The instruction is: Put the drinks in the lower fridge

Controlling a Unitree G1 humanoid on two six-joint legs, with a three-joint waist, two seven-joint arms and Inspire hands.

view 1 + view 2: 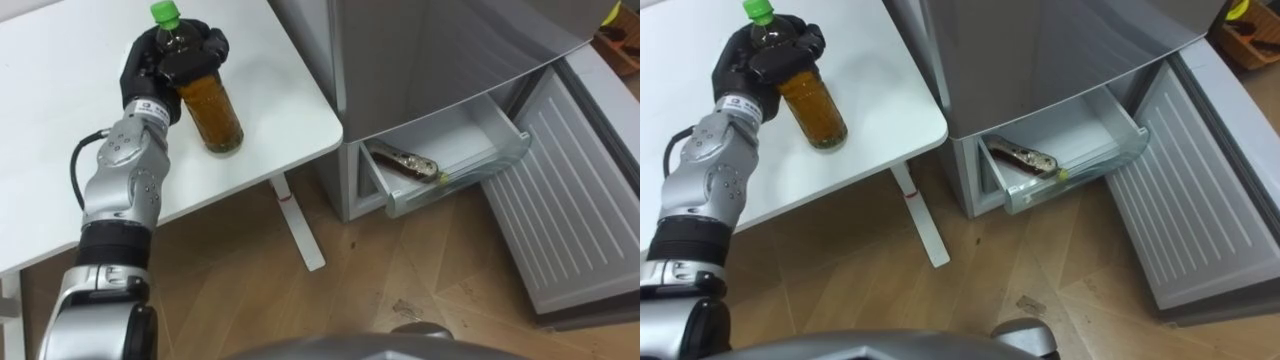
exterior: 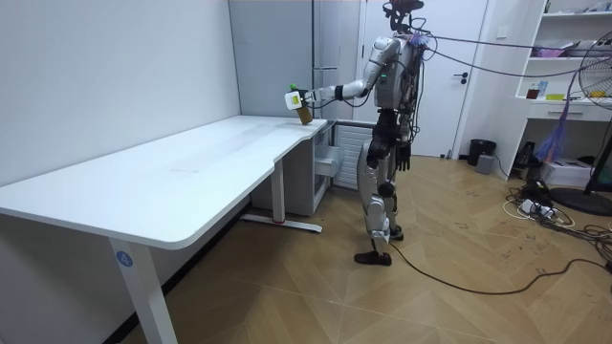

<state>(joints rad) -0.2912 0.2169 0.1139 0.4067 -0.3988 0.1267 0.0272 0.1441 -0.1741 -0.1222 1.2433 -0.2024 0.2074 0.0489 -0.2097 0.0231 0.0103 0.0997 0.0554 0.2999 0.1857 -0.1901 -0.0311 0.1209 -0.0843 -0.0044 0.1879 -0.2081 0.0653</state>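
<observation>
A bottle of amber drink (image 1: 212,108) with a green cap stands upright on the white table (image 1: 60,130), near its corner by the fridge. My left hand (image 1: 152,62) is curled round its upper part, just under the cap. The grey fridge (image 1: 440,50) stands right of the table with its lower drawer (image 1: 455,178) pulled out. A second bottle (image 1: 405,160) lies on its side in that drawer. In the room view I stand in front of the fridge with my left arm stretched out to the table, and my right hand (image 2: 407,153) hangs at my side.
The lower fridge door (image 1: 570,190) is swung wide open to the right of the drawer. A white table leg (image 1: 300,230) stands on the wood floor between table and fridge. The table (image 2: 172,172) stretches far along the wall.
</observation>
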